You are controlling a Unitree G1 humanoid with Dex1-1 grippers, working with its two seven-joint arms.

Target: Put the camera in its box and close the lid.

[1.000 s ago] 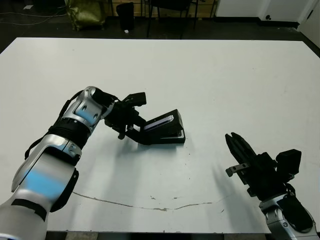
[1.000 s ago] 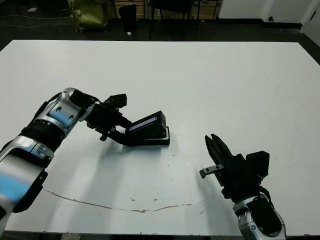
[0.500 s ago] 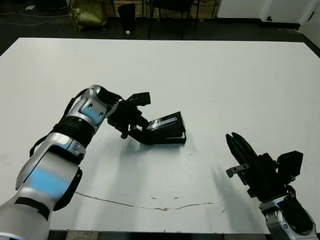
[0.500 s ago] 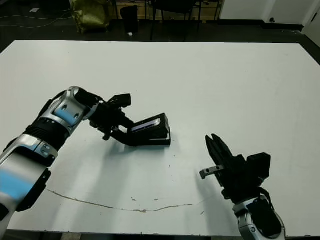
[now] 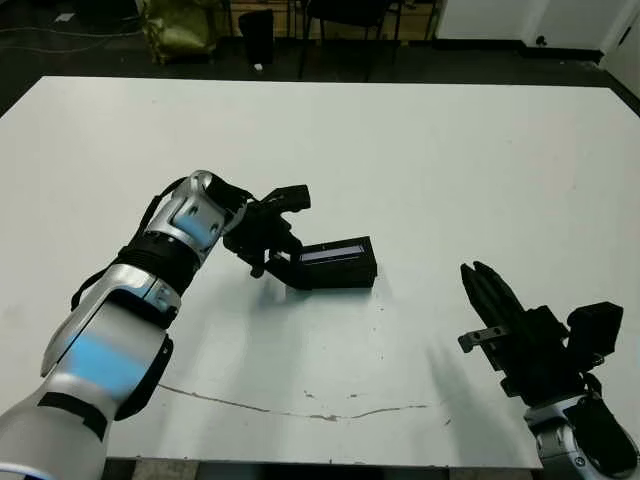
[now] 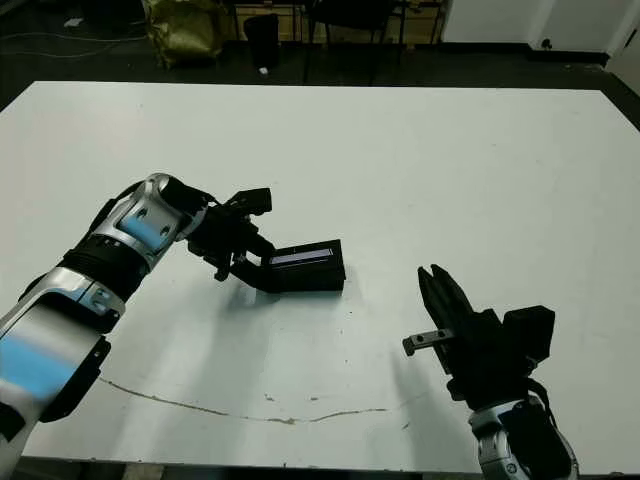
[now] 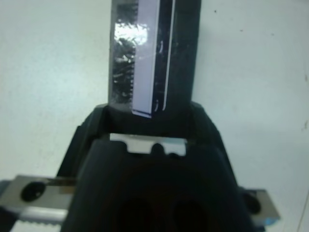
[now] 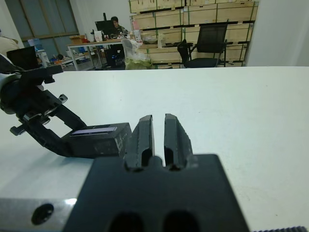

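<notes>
Here the small shallow black rectangular box [image 5: 338, 272] sits near the middle of the white table [image 5: 420, 160], and the flat black lid with the silvery-purple reflective strip [image 5: 335, 251] lies down on top of it, strip facing up, so that lid and box read as one closed black block. The slim black camera bar cannot be seen; whether it lies inside cannot be told from these views. No brand, label or writing can be read on the lid, the box or the arms; the strip shows only glare.

The left gripper [image 5: 283, 268] reaches in from the robot's left and has its two black fingers at the near-left end of the block. In the left wrist view the lid [image 7: 145, 58] runs straight out between the fingers [image 7: 205, 125], which flank its end closely, one on each side; the jaws look pinched on that end.

The right gripper [image 5: 480, 285] hovers above bare table well to the right of the box, touching nothing. Its two fingers [image 8: 144, 135] stand close side by side with only a thin slit between them, nearly pressed together and empty.

Beyond the table, the right wrist view shows a black office chair [image 8: 205, 46], stacked cardboard cartons [image 8: 193, 14] and a seated person [image 8: 115, 21] at a desk.
</notes>
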